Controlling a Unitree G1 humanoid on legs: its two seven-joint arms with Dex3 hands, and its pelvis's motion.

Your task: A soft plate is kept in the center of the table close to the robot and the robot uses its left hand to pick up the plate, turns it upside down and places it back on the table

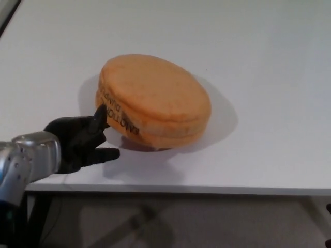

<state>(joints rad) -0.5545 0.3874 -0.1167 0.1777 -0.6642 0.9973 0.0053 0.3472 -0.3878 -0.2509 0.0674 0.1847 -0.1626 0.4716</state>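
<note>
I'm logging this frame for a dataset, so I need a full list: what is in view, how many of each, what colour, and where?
Plate: one, orange, soft and thick, dark lettering on its rim, lying on the table near the front edge, left of centre.
Table: one, white, filling most of the view.
Left robot hand: one, black, on a silver wrist, at the table's front-left edge, fingers apart, one fingertip at the plate's rim.
Right robot hand: not in view.

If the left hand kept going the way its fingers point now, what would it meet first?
The left hand points up and to the right, toward the orange plate. One fingertip already looks to be at the plate's lettered side edge, so it would likely press into that rim first, though whether they touch is unclear.
</note>
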